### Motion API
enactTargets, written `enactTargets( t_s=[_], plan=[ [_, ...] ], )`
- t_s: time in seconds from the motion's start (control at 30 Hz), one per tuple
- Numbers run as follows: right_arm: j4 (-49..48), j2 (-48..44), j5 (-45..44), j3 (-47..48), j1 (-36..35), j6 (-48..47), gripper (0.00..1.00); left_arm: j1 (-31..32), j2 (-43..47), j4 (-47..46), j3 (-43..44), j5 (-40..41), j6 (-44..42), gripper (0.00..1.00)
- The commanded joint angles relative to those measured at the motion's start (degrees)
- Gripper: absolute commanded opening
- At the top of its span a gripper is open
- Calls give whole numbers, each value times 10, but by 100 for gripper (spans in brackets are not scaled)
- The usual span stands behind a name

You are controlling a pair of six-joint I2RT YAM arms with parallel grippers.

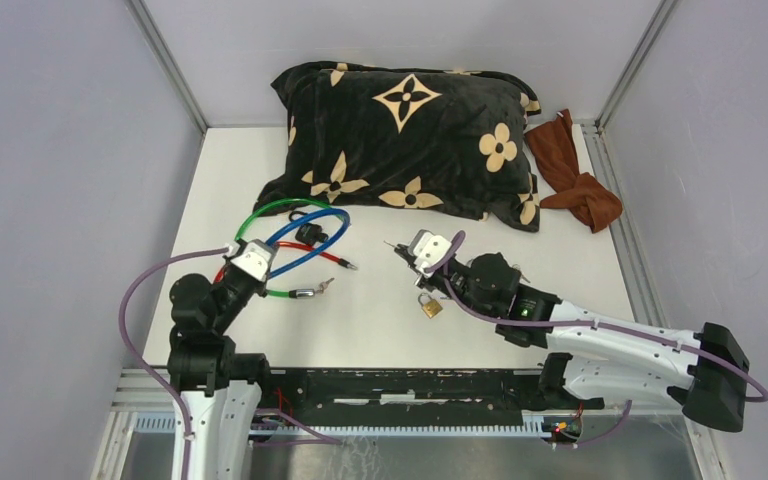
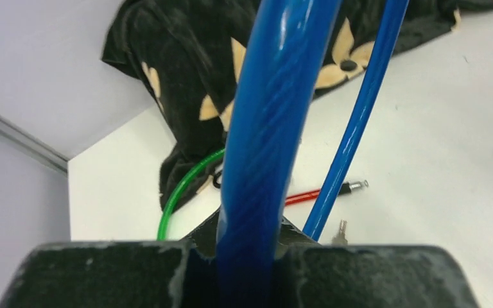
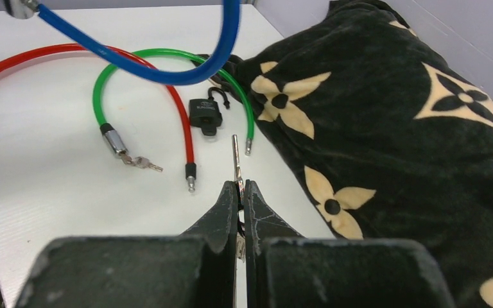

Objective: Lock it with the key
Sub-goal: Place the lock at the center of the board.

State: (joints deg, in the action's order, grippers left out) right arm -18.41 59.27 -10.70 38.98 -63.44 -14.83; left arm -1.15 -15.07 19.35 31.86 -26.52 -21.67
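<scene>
Gripping the blue cable (image 2: 263,128), my left claw (image 2: 247,251) is clamped. My right claw (image 3: 241,192) pinches a key (image 3: 235,157), right of the black padlock (image 3: 205,116).

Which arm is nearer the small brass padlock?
Right: its jaws, pinching a metal key, sit just beyond the small brass padlock; the left jaws grip a blue cable farther left.

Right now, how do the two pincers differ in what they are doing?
The left pincer is clamped on a thick blue cable; the right pincer pinches a thin metal key, pointing forward. The left pincer sits by the green cable and the red cable, the right pincer near the brass padlock. Both are shut on something.
</scene>
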Motion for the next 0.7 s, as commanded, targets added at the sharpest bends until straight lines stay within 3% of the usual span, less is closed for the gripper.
enactTargets(
  t_s=[0.0,0.2,0.27,0.37,0.43,0.57,0.67],
  plan=[
    [1,-48,-48,-21,15,-6,0,2,-26,18,26,-71,-69,2],
    [25,-114,-108,-66,55,4,0,5,-158,17,69,-150,-93,2],
    [33,-130,-120,-76,71,10,0,40,-211,17,90,-154,-97,2],
    [48,-142,-127,-87,89,21,0,175,-298,17,115,-28,-129,2],
    [63,-144,-144,-89,97,30,0,277,-365,3,143,74,-99,2],
    [84,-158,-175,-96,115,48,0,336,-491,-60,211,117,20,2],
    [87,-185,-192,-113,131,56,0,377,-578,-106,239,218,15,2]
  ],
)
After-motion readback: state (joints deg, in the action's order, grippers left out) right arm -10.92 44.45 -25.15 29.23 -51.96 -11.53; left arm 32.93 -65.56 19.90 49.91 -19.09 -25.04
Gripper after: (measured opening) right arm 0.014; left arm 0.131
